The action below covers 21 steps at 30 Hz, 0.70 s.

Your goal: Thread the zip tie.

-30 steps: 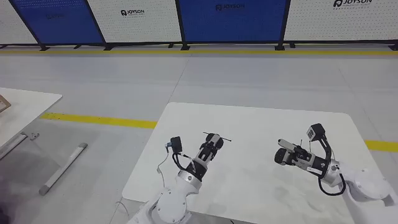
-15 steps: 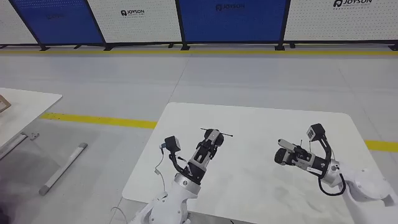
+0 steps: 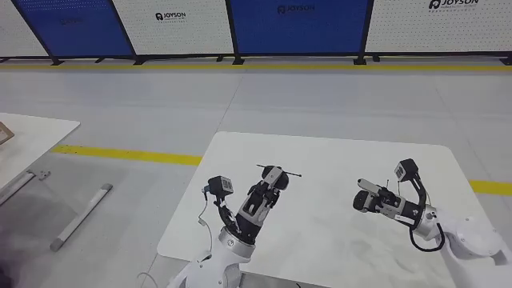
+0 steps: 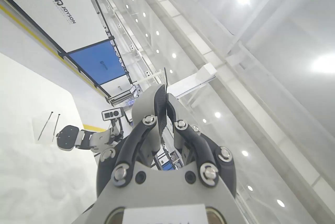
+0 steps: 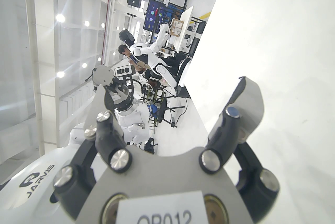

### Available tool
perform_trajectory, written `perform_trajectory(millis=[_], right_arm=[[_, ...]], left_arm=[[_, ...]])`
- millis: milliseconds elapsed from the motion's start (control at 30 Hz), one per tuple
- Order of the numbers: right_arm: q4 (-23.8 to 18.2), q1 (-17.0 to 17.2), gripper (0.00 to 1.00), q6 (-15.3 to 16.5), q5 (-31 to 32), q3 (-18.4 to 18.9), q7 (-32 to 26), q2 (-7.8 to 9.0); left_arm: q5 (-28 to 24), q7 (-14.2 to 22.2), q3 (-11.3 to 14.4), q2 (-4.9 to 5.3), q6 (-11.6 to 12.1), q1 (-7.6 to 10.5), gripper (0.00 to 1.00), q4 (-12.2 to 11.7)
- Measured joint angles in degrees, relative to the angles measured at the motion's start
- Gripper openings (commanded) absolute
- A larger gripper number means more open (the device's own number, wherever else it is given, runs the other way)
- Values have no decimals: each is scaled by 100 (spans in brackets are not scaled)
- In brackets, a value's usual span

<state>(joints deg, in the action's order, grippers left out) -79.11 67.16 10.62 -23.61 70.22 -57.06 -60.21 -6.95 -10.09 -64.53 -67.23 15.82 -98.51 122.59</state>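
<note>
Over the table [image 3: 336, 154], seen from the top view, the left gripper [image 3: 273, 177] hung at about 9 o'clock from the table's middle. The right gripper [image 3: 362, 194] hung at about 3 o'clock from it, and the two were well apart. The zip tie [image 3: 280, 171] sat crosswise between the left gripper's fingertips, its ends running out toward 9 and 3 o'clock. Two spare zip ties [image 4: 45, 126] lay side by side on the table, near the right gripper.
</note>
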Motion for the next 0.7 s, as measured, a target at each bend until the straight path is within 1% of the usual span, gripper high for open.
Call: perform_trajectory(millis=[233,300,400,533,633,700], right_arm=[[0,0,100,0,0,0,0,0],[0,0,100,0,0,0,0,0],[0,0,100,0,0,0,0,0],[0,0,100,0,0,0,0,0],[0,0,100,0,0,0,0,0],[0,0,100,0,0,0,0,0]], left_arm=[[-1,-3,2,0,-10,4,0,-4],[20,11,2,-2,-45,20,0,-35],[168,41,29,-13,-247,72,0,-214],[508,37,112,-29,-615,128,0,-536],[827,100,161,-30,-903,149,0,-758],[979,144,170,-28,-1071,146,0,-857]])
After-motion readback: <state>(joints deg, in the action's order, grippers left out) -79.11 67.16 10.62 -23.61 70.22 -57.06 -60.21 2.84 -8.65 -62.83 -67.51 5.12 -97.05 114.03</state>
